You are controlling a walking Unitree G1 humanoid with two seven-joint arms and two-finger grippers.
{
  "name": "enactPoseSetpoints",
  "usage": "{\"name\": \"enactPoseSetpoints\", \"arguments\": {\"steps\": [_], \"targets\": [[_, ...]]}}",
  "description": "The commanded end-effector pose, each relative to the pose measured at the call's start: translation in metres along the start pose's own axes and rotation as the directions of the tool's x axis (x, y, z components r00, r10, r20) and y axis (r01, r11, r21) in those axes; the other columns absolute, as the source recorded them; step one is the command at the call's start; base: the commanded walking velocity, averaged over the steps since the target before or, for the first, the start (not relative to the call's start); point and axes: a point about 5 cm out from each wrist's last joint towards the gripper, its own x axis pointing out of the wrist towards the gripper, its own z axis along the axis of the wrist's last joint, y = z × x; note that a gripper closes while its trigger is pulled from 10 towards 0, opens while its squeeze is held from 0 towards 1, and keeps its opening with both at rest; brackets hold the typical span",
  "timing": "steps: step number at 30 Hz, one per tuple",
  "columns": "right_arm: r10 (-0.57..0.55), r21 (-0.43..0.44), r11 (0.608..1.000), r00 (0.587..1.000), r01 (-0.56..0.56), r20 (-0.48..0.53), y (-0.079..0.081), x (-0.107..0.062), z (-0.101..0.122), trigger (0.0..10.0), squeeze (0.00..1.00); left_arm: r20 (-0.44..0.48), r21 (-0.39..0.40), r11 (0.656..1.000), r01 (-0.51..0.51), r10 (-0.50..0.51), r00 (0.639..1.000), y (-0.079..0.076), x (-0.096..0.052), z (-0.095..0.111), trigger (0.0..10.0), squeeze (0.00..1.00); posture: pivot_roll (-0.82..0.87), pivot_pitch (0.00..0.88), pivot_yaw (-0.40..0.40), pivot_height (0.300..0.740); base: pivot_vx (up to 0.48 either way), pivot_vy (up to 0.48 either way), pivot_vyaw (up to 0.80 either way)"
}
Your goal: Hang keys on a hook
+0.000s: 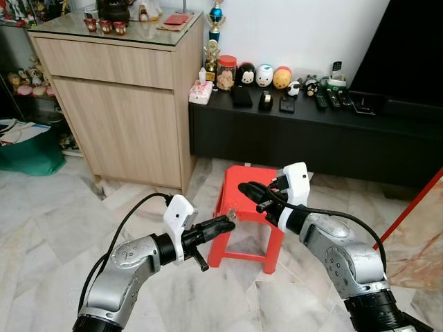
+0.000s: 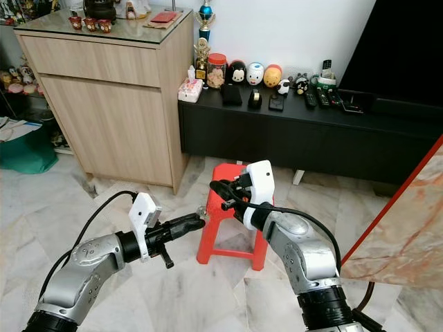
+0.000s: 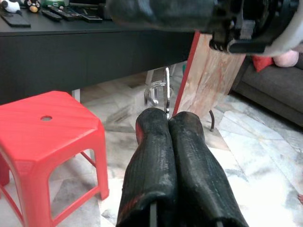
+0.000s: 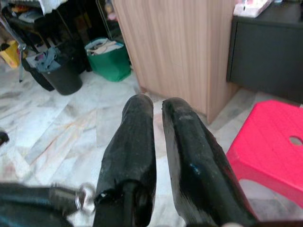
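Note:
My left gripper point(image 1: 228, 220) is held out over the marble floor, just left of a red plastic stool point(image 1: 252, 223). It is shut on a small clear hook point(image 3: 161, 92) that sticks out past its fingertips point(image 3: 154, 124). My right gripper point(image 1: 243, 188) hovers above the stool's top and points left, a little higher than the left gripper's tip. Its two black fingers point(image 4: 137, 123) stand slightly open with nothing between them. The hook appears blurred at the lower left of the right fingers.
A tall wooden cabinet point(image 1: 118, 104) stands at the back left, beside a low black TV bench point(image 1: 311, 131) with figurines and remotes. A green bag point(image 1: 28, 149) sits far left. A marble-patterned board with a red edge point(image 1: 415, 235) leans at the right.

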Motion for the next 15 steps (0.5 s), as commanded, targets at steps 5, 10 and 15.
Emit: {"name": "enactPoseSetpoints", "arguments": {"steps": [5,10,15], "targets": [[-0.211,0.018,0.977,0.977,0.211,-0.015,-0.031,-0.006,-0.003,10.0,0.0,-0.035,0.038,0.999,-0.008,0.009,0.999,-0.001,-0.002,-0.002,0.0,0.0,-0.01,0.0,-0.099,0.74,0.0,0.0,0.0],[-0.374,0.02,0.925,0.918,0.38,-0.133,-0.06,-0.019,-0.042,10.0,0.0,-0.088,0.098,0.986,-0.133,0.142,0.986,0.01,-0.012,-0.015,0.0,0.0,-0.01,0.0,-0.098,0.74,0.0,0.0,0.0],[-0.438,0.02,0.887,0.853,0.462,-0.284,-0.071,-0.035,-0.096,10.0,0.0,-0.129,0.124,0.918,-0.376,0.391,0.912,0.038,-0.028,-0.036,10.0,0.0,0.0,0.0,-0.098,0.74,0.0,0.0,0.0]]}}
